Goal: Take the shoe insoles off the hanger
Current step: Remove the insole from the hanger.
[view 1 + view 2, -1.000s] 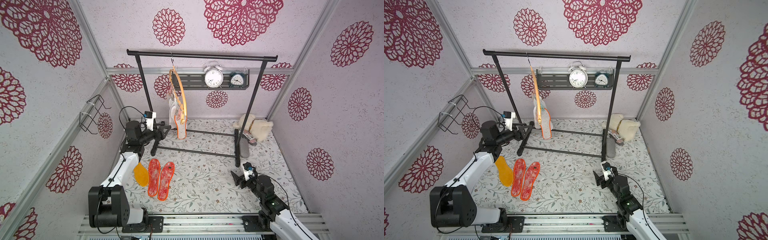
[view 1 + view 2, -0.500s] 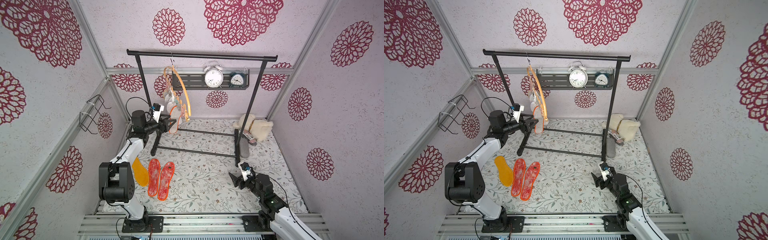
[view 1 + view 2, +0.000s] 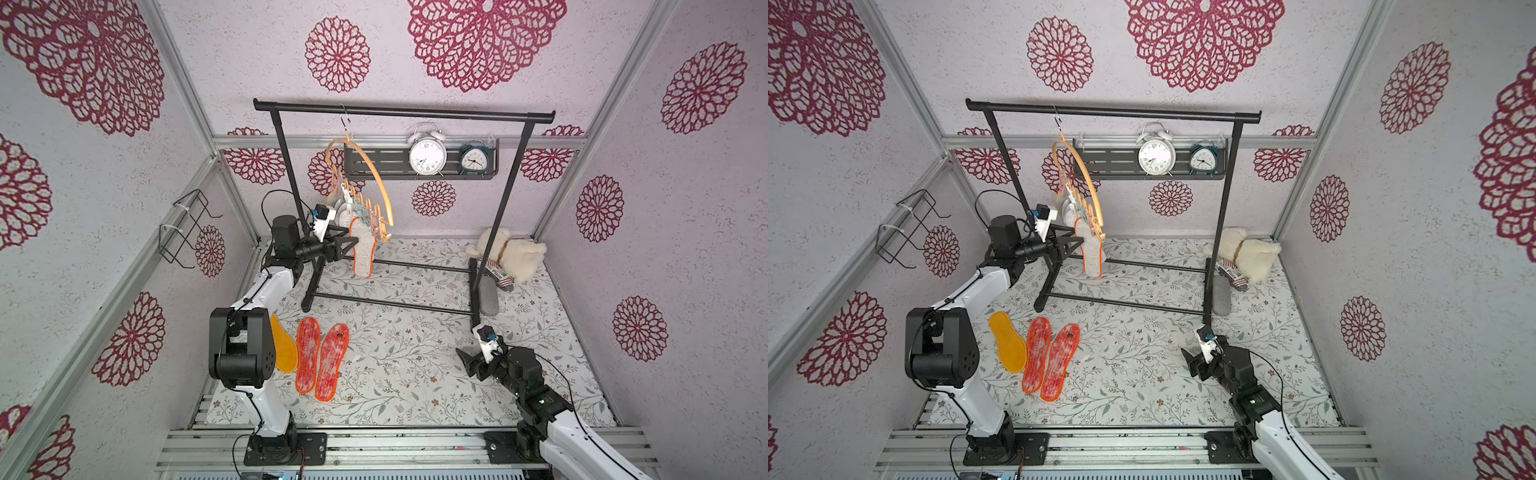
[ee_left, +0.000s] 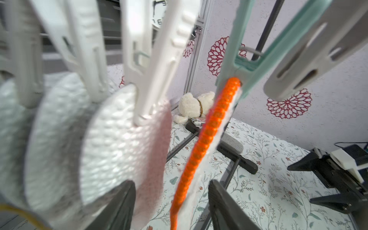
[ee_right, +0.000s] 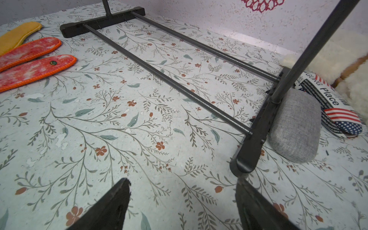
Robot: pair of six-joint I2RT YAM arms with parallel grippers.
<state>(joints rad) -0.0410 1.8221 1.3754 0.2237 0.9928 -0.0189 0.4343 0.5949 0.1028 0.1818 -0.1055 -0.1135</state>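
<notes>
Your left hand [image 4: 171,201], fingers apart, straddles the orange-edged insole [image 4: 207,135] hanging from a teal clothespin [image 4: 239,65] on the hanger [image 3: 376,174]; your right hand [image 3: 466,360] idles open over the bench [image 3: 415,374]. Close now and the neighbouring white insole [image 4: 111,143] may get pinched too; a hard tug could unhook the hanger from the rack [image 3: 415,111].

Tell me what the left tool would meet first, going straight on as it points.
The hanging pale insole with orange edging, held by a teal clothespin; it sits between the open fingers of the left tool, though depth is unclear.
</notes>
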